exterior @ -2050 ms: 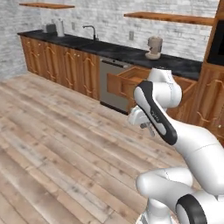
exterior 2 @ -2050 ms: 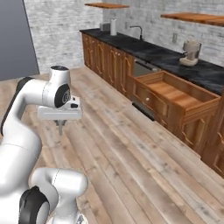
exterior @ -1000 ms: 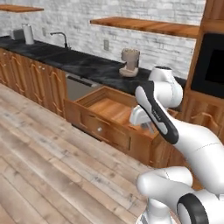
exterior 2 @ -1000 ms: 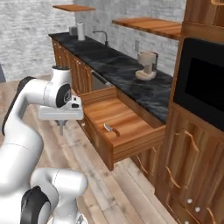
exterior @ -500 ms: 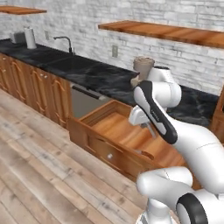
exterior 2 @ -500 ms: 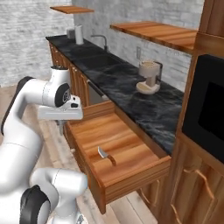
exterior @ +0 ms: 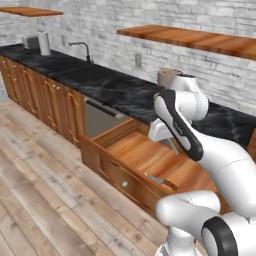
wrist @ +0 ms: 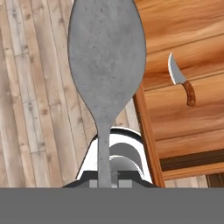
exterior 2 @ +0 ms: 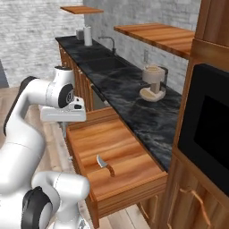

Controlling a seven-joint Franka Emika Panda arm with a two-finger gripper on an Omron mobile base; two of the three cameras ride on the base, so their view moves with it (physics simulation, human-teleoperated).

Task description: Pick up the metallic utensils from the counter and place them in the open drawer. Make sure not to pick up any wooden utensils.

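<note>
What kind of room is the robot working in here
Most likely a home kitchen: a black worktop with a sink faucet runs along a brick wall over wooden cabinets, a built-in oven sits at the right, and an open drawer holds a knife.

Grey metal spoon (wrist: 106, 57) upright, seemingly held, beside open wooden drawer (wrist: 175, 39)

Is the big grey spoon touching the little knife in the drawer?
Apart. In the hand view the spoon sticks up from the tool, while the knife lies off to one side on the drawer floor, bare wood between them.
</note>
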